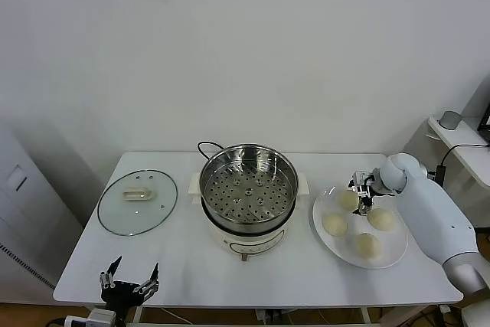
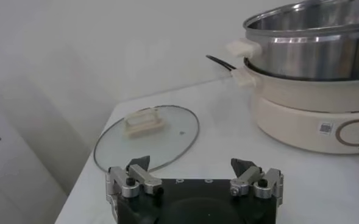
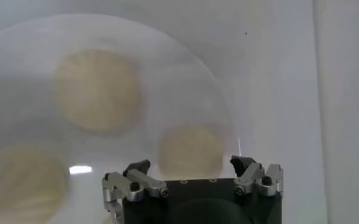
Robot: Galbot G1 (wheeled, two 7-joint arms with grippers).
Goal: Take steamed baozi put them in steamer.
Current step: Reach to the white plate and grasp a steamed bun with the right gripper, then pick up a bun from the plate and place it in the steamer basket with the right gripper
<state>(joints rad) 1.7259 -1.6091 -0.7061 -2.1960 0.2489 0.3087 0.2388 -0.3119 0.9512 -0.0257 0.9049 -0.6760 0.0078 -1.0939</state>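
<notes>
With its jaws spread wide, the right gripper hangs over the plate's rear baozi, apparently lining up a grasp, while the left gripper, also wide open, waits at the table's front edge.

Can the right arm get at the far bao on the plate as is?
Probably yes. The right gripper hangs open just over the far bao on the plate, with nothing between them.
</notes>
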